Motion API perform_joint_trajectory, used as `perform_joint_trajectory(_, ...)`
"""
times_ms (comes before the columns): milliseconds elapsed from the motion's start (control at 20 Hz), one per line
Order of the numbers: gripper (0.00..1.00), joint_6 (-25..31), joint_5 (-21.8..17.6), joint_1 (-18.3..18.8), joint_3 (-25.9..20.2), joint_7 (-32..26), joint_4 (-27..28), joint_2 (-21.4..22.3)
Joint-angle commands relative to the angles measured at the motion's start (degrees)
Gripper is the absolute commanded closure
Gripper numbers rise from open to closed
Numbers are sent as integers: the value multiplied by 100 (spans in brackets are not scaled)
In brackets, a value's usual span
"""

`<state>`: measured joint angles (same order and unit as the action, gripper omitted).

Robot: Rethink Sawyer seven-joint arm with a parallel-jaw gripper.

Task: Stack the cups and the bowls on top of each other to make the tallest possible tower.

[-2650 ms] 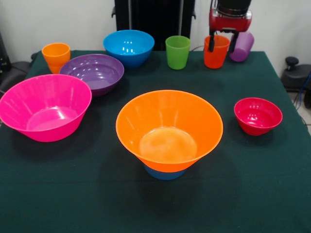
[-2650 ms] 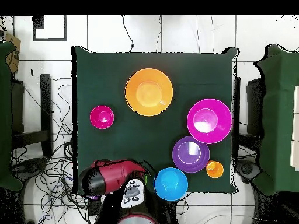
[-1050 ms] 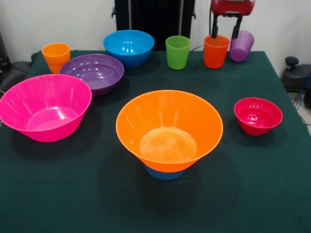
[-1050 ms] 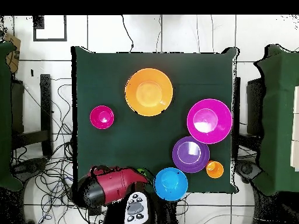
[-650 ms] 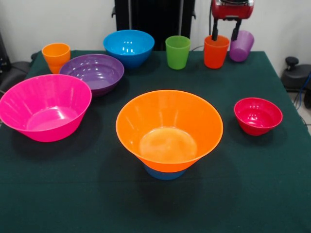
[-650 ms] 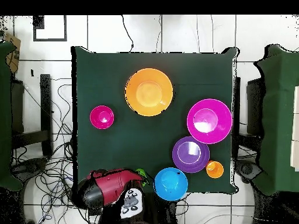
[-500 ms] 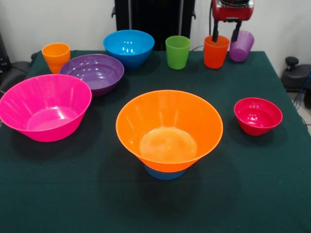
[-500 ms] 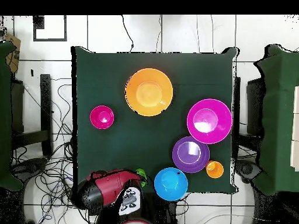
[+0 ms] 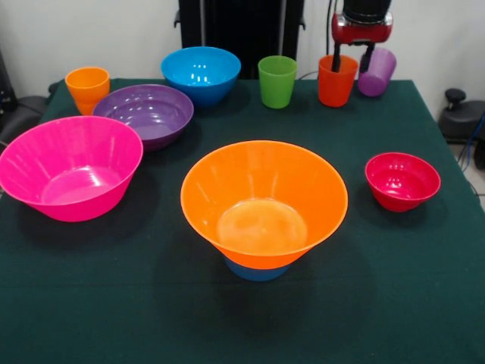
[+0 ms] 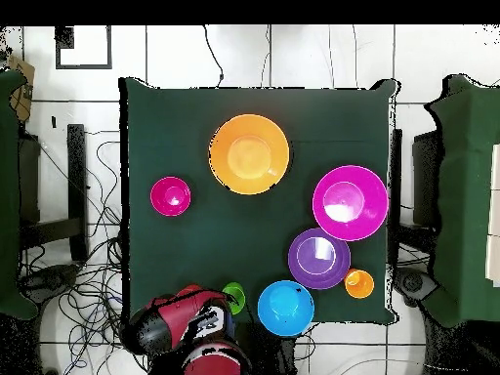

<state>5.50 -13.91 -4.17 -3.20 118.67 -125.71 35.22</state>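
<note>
- green table [image 9: 424, 288] [image 10: 195, 244], all task items on it
- large pink bowl [image 9: 70, 167] [image 10: 350, 202], glossy, ribbed wall, upright, at the front view's left
- large orange bowl [image 9: 264, 201] [image 10: 249, 153], table centre, sits on the small light-blue bowl [image 9: 256, 271]; only the blue bottom shows under it; the orange bowl's inside looks empty
- medium purple bowl [image 9: 144, 114] [image 10: 318, 258], just behind the pink one, upright
- medium blue bowl [image 9: 201, 73] [image 10: 285, 308], far edge, near the purple bowl
- small red bowl [image 9: 402, 180] [image 10: 170, 195], alone at the front view's right, well apart from the rest
- cups, far row: yellow-orange cup [image 9: 87, 88] [image 10: 358, 283] by the purple bowl; green cup [image 9: 277, 81] [image 10: 233, 296]; red-orange cup [image 9: 337, 80] upright on the table; purple cup [image 9: 377, 72] tilted, just beside it
- arm: red wrist comes down at the far edge over the red-orange cup; overhead view has the red housing covering that corner
- gripper [image 9: 352, 58]: black fingers [image 9: 336, 58] apart, one at the cup's rim, the other between the two cups; not clamped on anything
- no readable writing
</note>
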Motion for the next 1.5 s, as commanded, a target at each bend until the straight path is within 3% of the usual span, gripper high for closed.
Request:
perform_joint_trajectory(50,0,-313,-164,-72,-8,461,563,-427)
perform_joint_trajectory(300,0,-112,-182,-18,29,361,578,-277)
perform_joint_trajectory(1000,0,-167,51,-508,394,588,737,-266)
perform_joint_trajectory(1050,100,-175,54,-520,398,590,735,-263)
perform_joint_trajectory(1500,100,-329,27,-488,406,586,740,-291)
